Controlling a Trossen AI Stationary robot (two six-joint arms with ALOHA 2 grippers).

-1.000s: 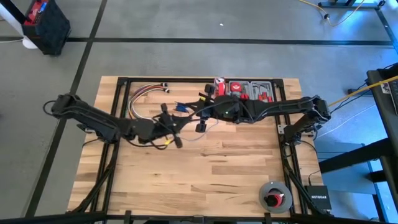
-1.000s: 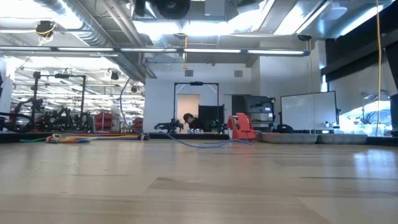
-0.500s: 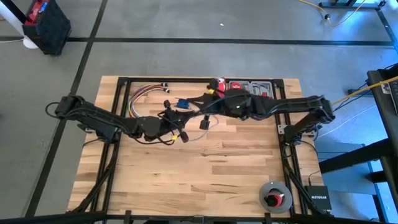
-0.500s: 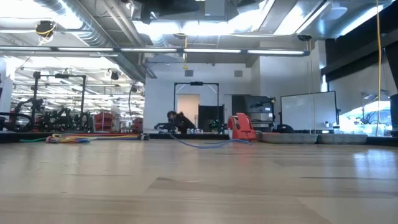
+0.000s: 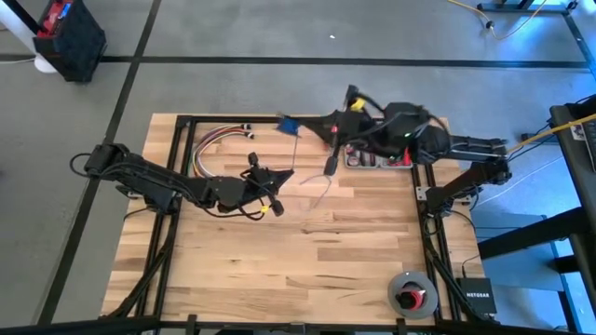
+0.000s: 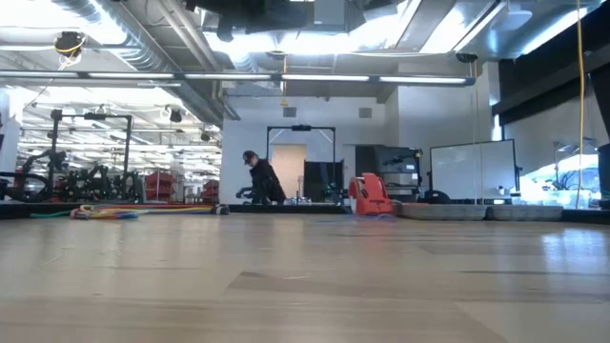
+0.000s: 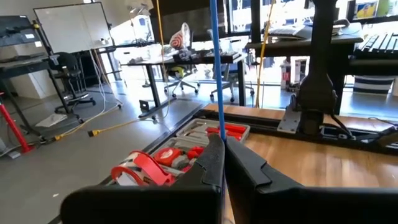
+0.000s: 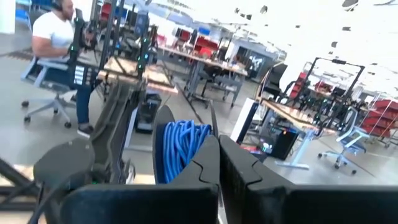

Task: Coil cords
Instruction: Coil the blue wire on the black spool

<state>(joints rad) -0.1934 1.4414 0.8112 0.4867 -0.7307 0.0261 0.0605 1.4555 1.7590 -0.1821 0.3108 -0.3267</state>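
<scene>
While the left end effector (image 5: 273, 177) is held well above the middle of the tabletop (image 5: 307, 261) with its fingers clenched on the thin blue cord (image 7: 215, 68), the right end effector (image 5: 291, 127) is raised near the far edge, likewise clamped, with a wound bundle of blue cord (image 8: 179, 146) gathered just ahead of its fingers. In the left wrist view the cord rises straight and taut from between the closed fingers, which suggests the left arm serves as an anchor so the right can keep the line under tension as loops build. A slack pale stretch (image 5: 318, 194) droops onto the wood between the two arms. Coiling seems partly done, judging by the bundle. A tray of red tools (image 5: 377, 154) sits under the right arm, and a multicoloured wire bundle (image 5: 216, 144) lies well clear.
</scene>
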